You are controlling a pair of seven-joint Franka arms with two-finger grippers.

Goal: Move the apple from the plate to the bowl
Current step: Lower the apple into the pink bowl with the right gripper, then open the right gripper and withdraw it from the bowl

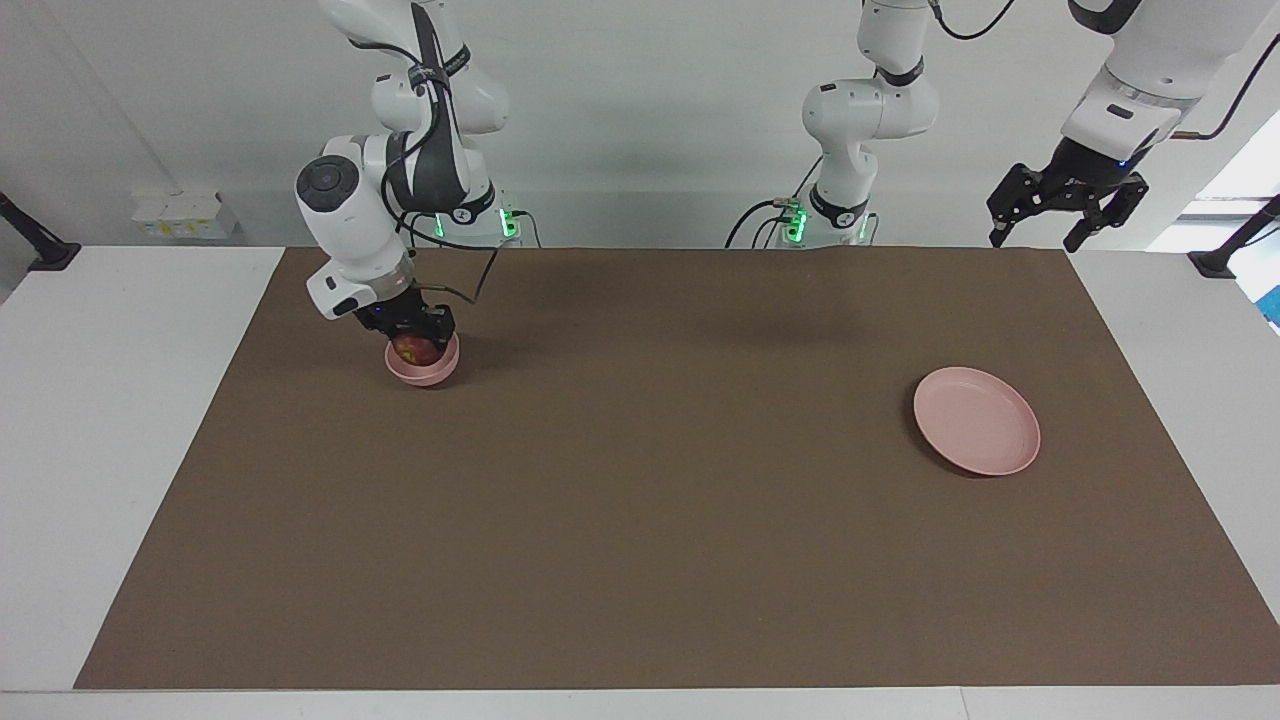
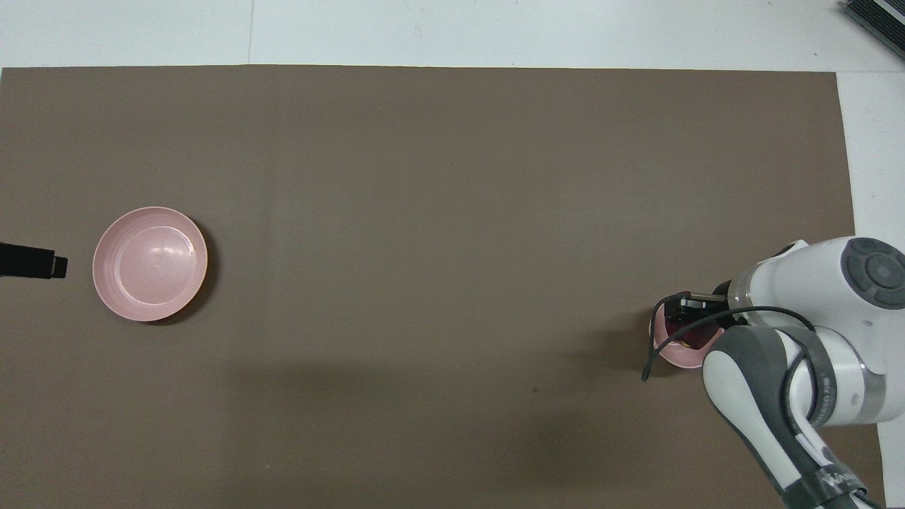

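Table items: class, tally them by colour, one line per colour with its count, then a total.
Pale pink: 2, the plate and the bowl
Dark red: 1, the apple in the bowl
Total: 3

The right end effector (image 1: 418, 345) seemingly grips the apple (image 1: 412, 349) (dark red) in the bowl (image 1: 424, 368).

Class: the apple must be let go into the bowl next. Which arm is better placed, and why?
Right. The right gripper already holds the apple inside the bowl. The left gripper waits, open, raised near the plate's end.
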